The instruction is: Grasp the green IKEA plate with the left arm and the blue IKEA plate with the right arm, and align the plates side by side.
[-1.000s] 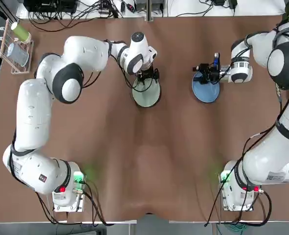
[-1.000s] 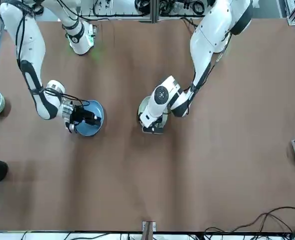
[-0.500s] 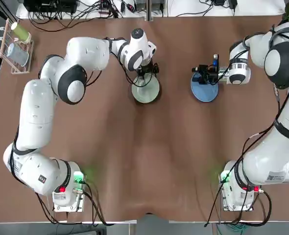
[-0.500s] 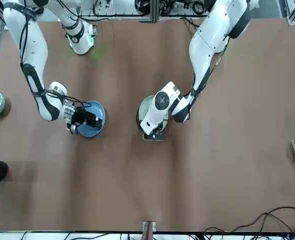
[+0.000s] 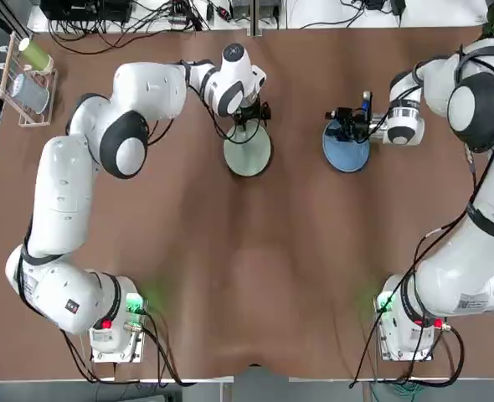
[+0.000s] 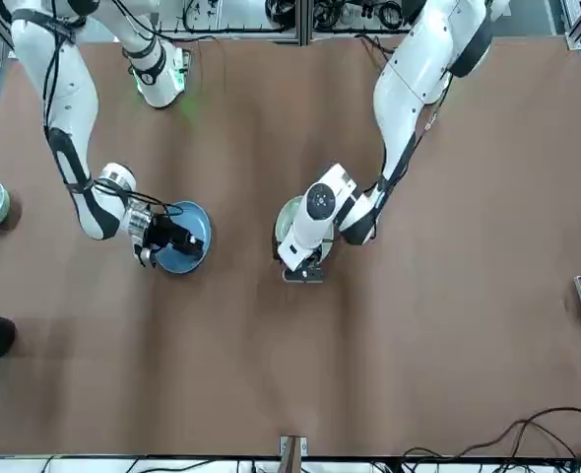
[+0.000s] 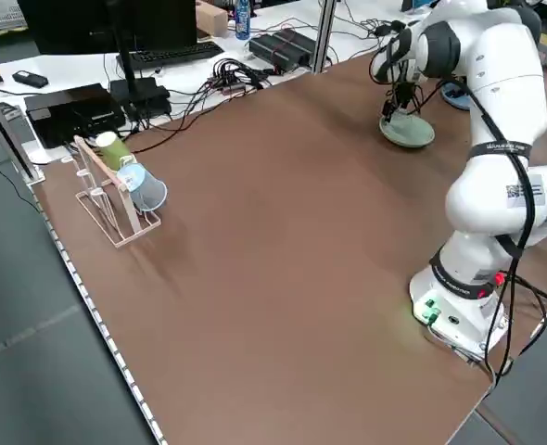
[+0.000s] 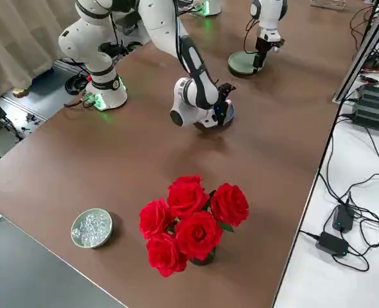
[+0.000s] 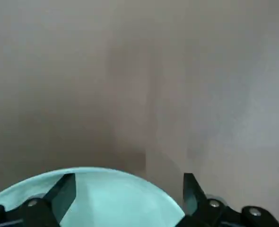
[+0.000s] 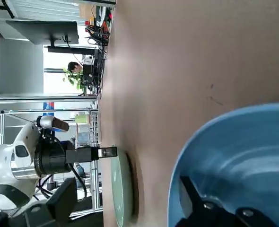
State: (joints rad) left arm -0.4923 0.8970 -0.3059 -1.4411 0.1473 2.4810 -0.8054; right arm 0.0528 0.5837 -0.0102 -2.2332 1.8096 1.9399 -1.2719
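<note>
2 Franka FR3 arms work at a brown table, each at the far edge of a small plastic plate. The left gripper stands over the far rim of the green IKEA plate, which lies flat near the middle of the table's far half; in the left wrist view its 2 black fingers are spread, 1 over the plate's inside and the other past its rim, not yet pressed onto it. The right gripper, black with a small blue piece, reaches in sideways at the far rim of the blue IKEA plate, which lies on the robot's right of the green plate, with bare table between them. In the right wrist view its fingers are apart, 1 inside the blue plate's bowl and 1 outside the rim, and the green plate and the left gripper show farther off. From the front view the blue plate sits under the right gripper while the green plate is largely hidden behind the left arm's wrist. A wooden rack with cups stands at the table's far left corner. A bunch of red roses and a small round dish sit at the table's right end.
</note>
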